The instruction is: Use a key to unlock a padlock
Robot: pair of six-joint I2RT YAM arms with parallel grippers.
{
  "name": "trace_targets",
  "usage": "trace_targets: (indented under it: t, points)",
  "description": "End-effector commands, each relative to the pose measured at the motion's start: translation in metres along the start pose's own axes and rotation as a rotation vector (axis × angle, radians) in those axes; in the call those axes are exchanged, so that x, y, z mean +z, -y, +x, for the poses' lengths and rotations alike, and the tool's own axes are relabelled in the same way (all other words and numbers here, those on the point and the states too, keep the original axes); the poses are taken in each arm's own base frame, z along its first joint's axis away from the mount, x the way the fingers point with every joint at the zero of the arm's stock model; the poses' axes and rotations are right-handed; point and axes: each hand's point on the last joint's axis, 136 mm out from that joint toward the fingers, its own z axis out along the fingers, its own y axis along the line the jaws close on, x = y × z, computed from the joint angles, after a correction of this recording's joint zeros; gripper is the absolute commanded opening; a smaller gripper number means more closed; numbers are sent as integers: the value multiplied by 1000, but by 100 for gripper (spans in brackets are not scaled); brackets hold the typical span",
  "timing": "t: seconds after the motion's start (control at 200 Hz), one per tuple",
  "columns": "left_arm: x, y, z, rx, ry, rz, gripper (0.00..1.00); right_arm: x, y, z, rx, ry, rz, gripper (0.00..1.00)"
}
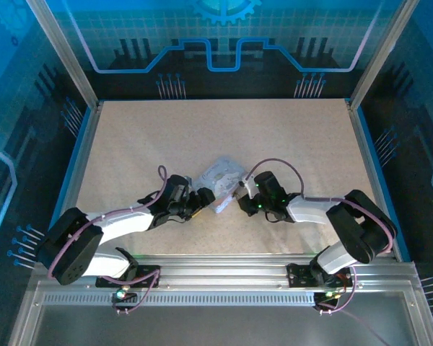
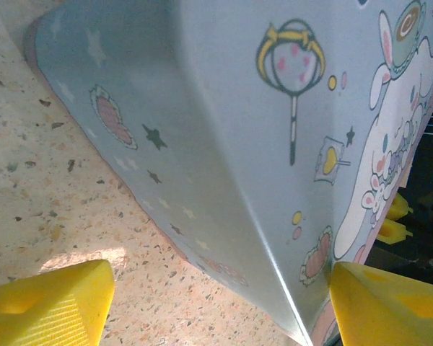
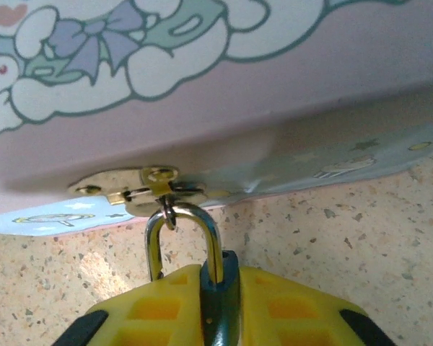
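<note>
Starting at the right gripper: how do its yellow fingers stand? — Student

Clenched. The two fingers press on the padlock, whose dark body sits edge-on between their tips. — Tutor

And beyond the tips? — Student

The silver shackle rises straight ahead of the fingertips and loops through a small ring on a brass-coloured hasp. The hasp is fixed to the pale lilac tin, which lies just past the shackle and spans the whole field ahead of the gripper, its cartoon print turned toward the wrist camera. One shackle leg enters the body. The other drops behind a finger, so whether it is seated cannot be told. Speckled table shows beneath the tin on either side of the gripper. — Tutor

What of the left gripper? — Student

Released, with the fingers spread wide. A corner edge of the tin runs down between them. One fingertip stands apart from the tin, with bare table between. The other fingertip lies against or just beside the printed face, and whether they touch cannot be told. — Tutor

How do the two tools relate, seen from above? — Student

They approach the tin from opposite sides, tips turned toward each other. The tin lies between them and slightly beyond both. — Tutor
</note>
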Motion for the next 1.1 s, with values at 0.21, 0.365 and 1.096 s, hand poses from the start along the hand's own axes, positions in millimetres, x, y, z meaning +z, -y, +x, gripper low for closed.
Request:
trace_targets:
  t: [0.21, 0.365, 1.096]
  points:
    - [-2, -21, 8, -22, -12, -73, 80, -9, 1, 27, 18, -67, 32, 28]
    - [-1, -20, 7, -20, -9, -73, 80, -8, -1, 25, 12, -54, 16, 26]
    - [-4, -20, 6, -12, -6, -79, 81, -6, 5, 23, 38, -20, -11, 24]
